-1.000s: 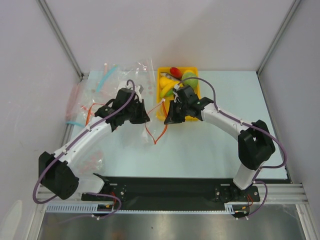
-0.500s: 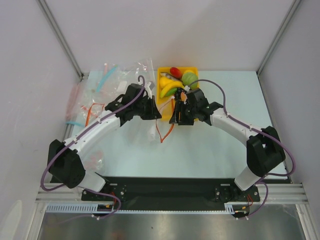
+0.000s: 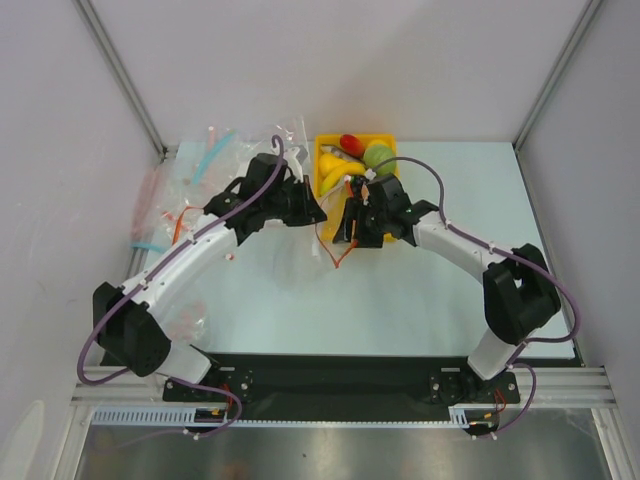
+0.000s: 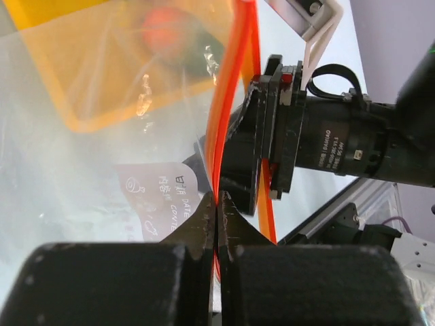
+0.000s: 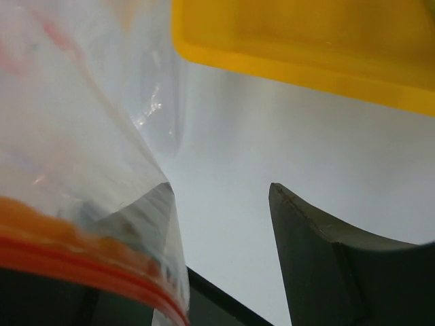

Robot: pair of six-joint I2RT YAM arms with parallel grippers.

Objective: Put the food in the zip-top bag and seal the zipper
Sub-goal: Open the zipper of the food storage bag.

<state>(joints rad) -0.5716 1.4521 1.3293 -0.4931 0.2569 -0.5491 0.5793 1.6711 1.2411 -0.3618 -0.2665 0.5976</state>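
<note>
My left gripper (image 3: 316,212) (image 4: 217,202) is shut on the red zipper (image 4: 234,81) of the clear zip-top bag (image 4: 88,156), held just left of the yellow tray. The zipper (image 3: 337,262) hangs in a loop between the two grippers. My right gripper (image 3: 346,232) (image 5: 221,197) is open at the tray's near edge, with the bag's film (image 5: 68,102) and zipper (image 5: 102,272) draped over its left finger and nothing between the fingers. The food lies in the tray: a yellow banana (image 3: 340,180), a round green fruit (image 3: 378,156) and a red piece (image 3: 350,142).
The yellow tray (image 3: 322,152) (image 5: 306,47) stands at the back centre. Clear pouches with blue strips (image 3: 215,145) lie at the back left, a pinkish one (image 3: 150,200) by the left wall, another (image 3: 185,318) near the left arm's base. Enclosure walls close in both sides.
My right gripper opened and let go of the zipper. My left gripper carried the bag's edge right and farther back, towards the tray.
</note>
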